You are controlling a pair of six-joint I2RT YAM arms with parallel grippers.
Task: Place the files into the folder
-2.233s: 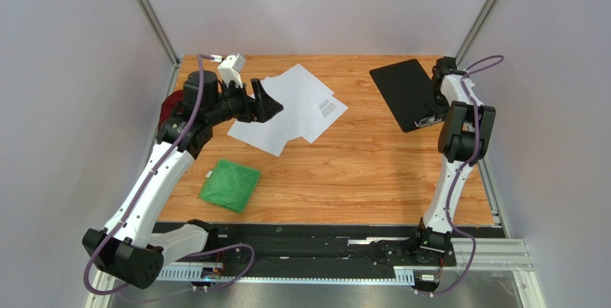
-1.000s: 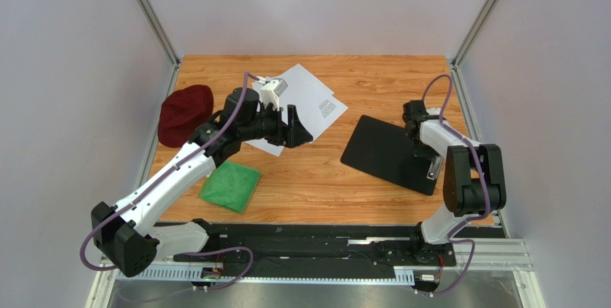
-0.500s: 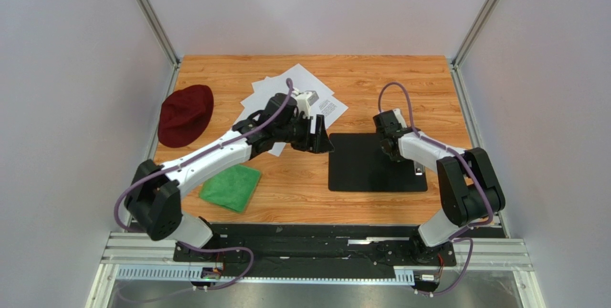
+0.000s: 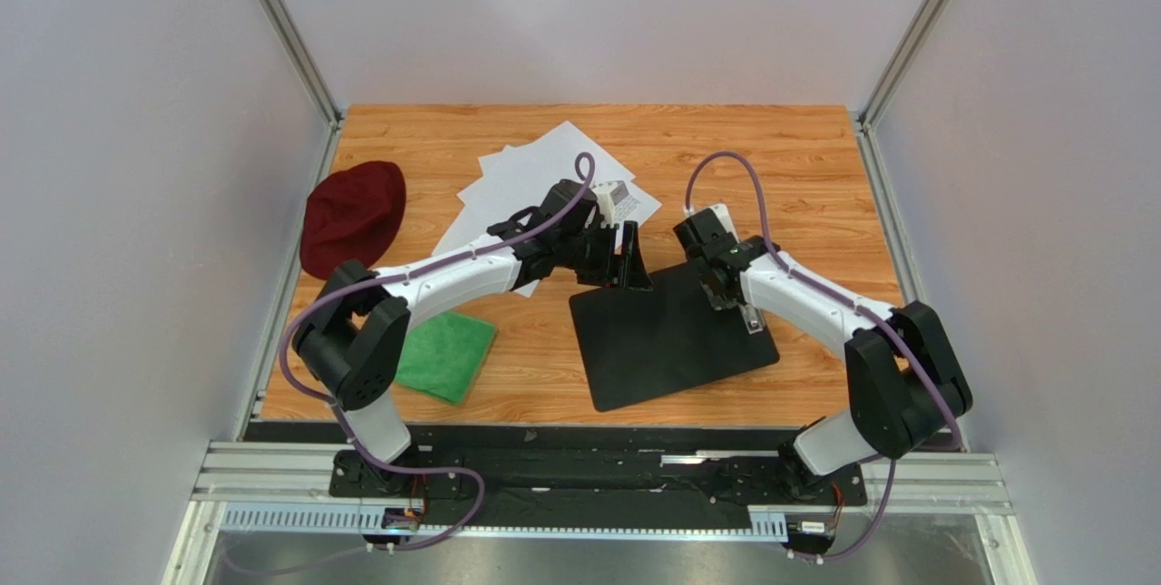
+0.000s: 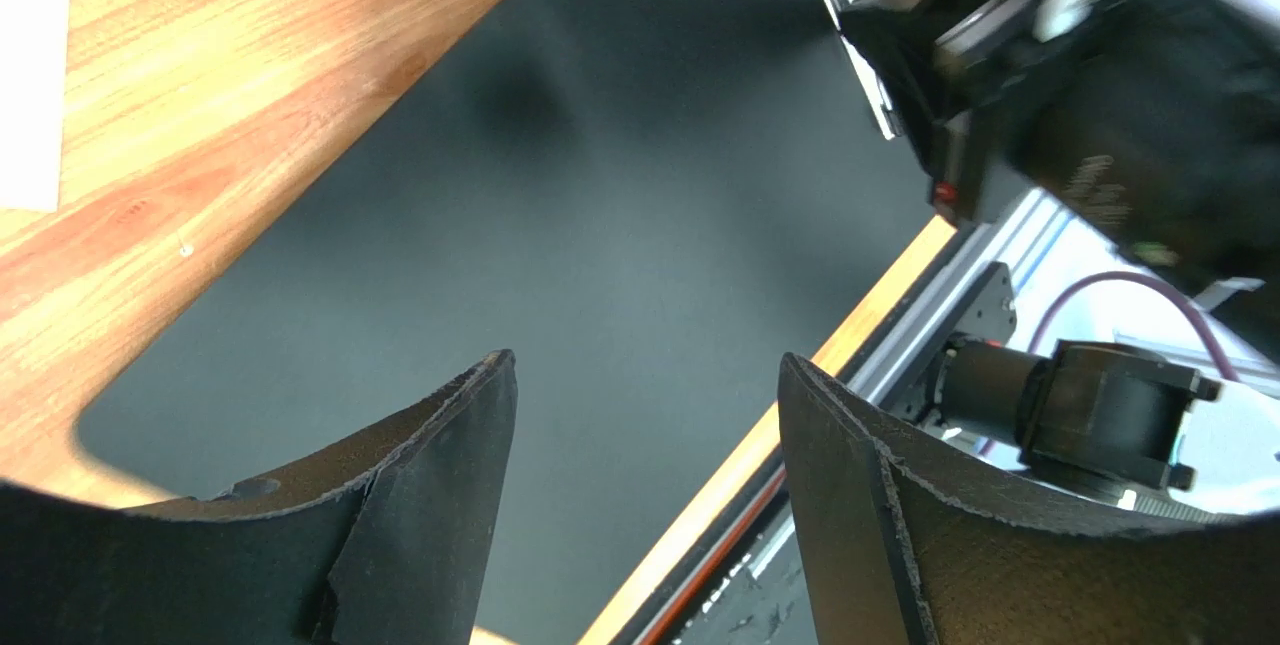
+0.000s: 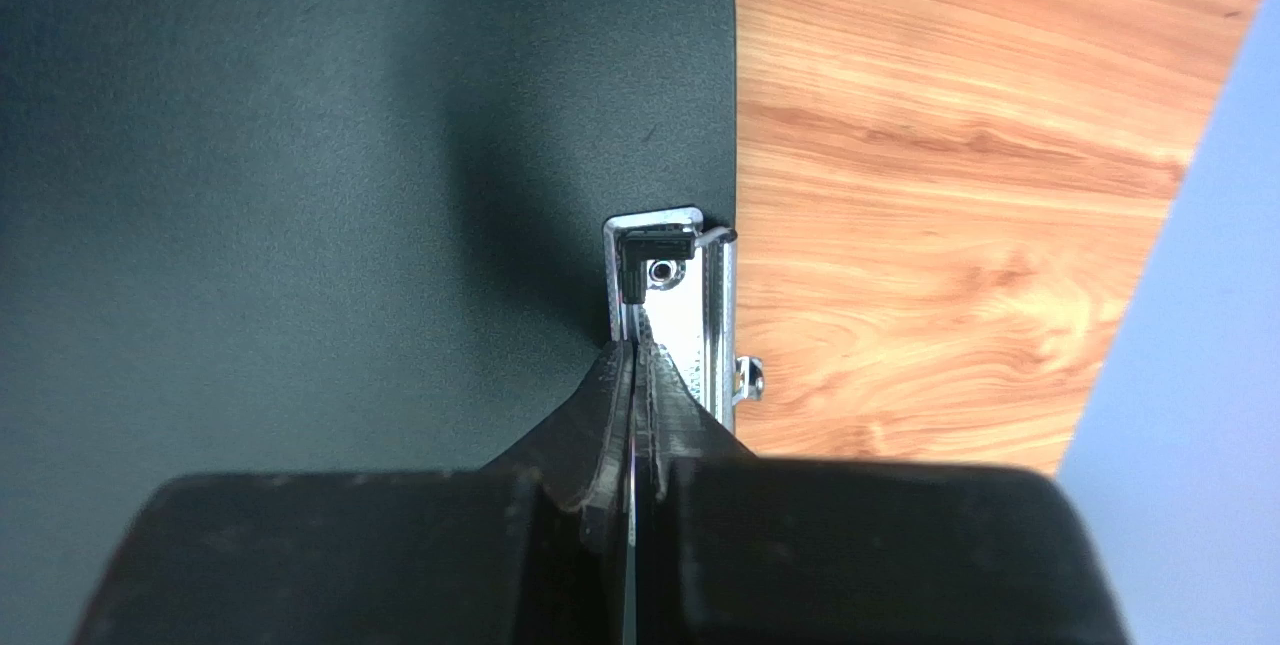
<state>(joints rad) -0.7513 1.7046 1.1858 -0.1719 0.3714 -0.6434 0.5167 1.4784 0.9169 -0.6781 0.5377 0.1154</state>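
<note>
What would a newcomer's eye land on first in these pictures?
The thin flat black rectangular folder lies centre front, the right gripper with jaws shut on its silver clip, the left gripper open over its far edge. Behind it fan white paper sheets; a dark red hat sits at the left edge.

My fixed overhead camera looks down on the whole table [image 4: 804,177] from the near side. Both wrist cameras look down at close range. All three share the black folder [image 4: 668,333].
</note>
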